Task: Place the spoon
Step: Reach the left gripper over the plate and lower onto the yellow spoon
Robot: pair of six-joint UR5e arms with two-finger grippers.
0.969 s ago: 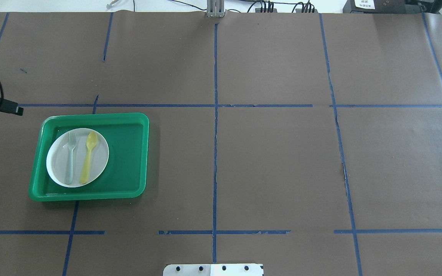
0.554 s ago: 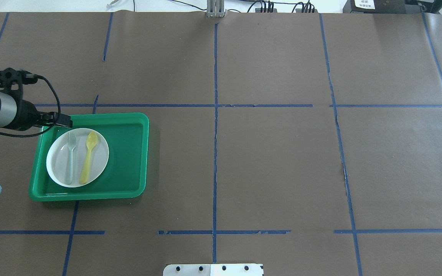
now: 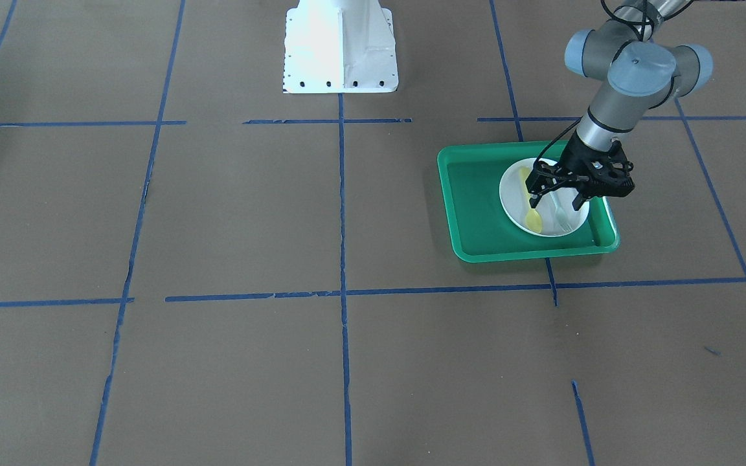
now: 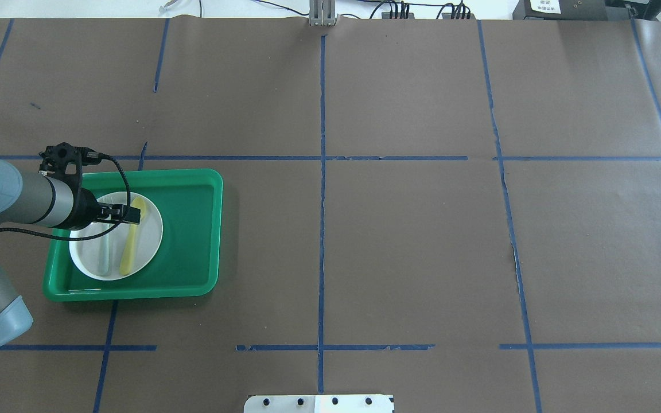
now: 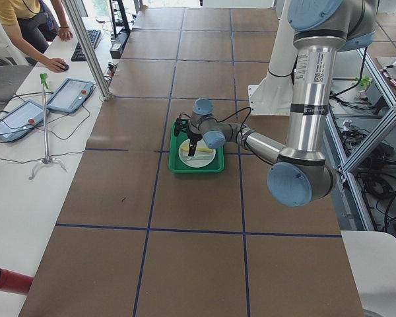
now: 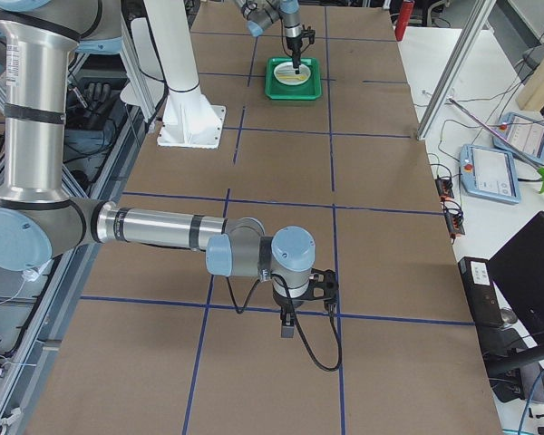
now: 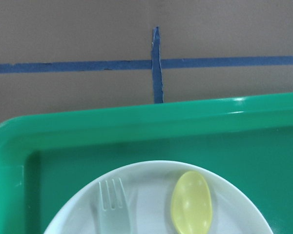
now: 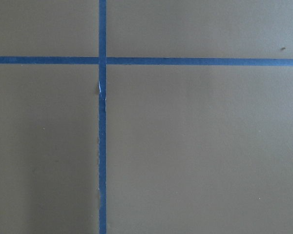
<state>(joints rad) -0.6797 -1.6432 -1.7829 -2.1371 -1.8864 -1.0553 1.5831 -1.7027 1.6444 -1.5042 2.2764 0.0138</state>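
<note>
yellow spoon (image 7: 191,204) beside fork (image 7: 114,206) (both cropped), white plate (image 7: 151,170), green tray (image 7: 136,129)

On the table (image 4: 422,241), the tray (image 4: 193,246) sits at the overhead frame's left. In its left half, the plate (image 4: 150,244) carries the fork (image 4: 102,259) left of the spoon (image 4: 129,252).
</note>
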